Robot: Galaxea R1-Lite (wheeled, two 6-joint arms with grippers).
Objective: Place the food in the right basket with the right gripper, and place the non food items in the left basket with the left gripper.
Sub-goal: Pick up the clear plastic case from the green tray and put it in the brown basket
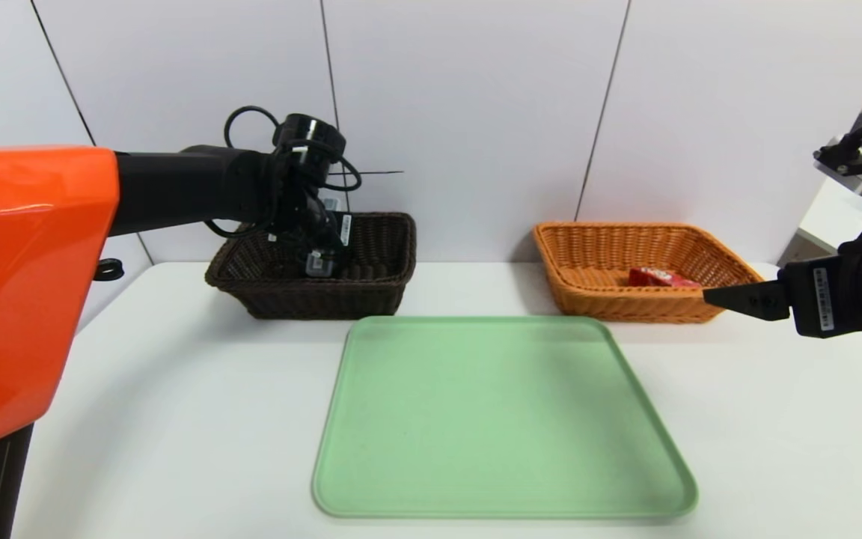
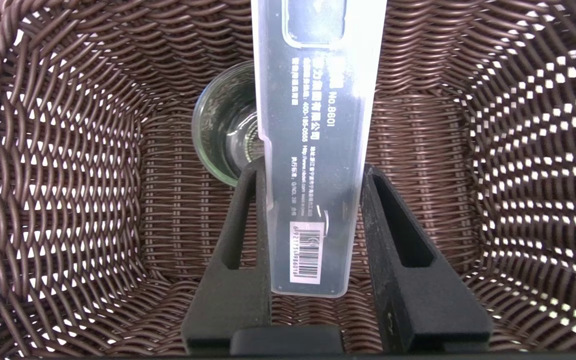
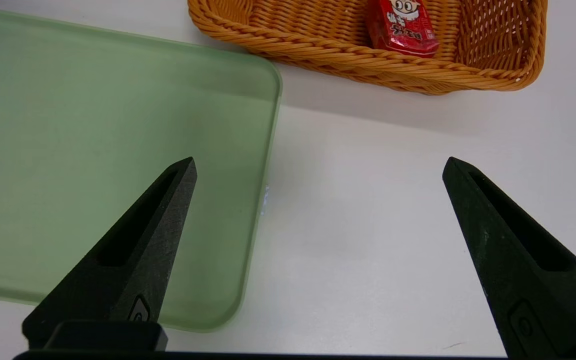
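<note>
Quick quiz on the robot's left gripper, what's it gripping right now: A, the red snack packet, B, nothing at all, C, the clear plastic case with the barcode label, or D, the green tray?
C: the left gripper has its fingers closed on both sides of the clear plastic case, over the dark basket.

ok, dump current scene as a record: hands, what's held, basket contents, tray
left hand: over dark basket, closed on clear plastic case
right hand: open, nothing held, near orange basket
dark basket contents: glass cup
orange basket contents: red packet
green tray: empty
</note>
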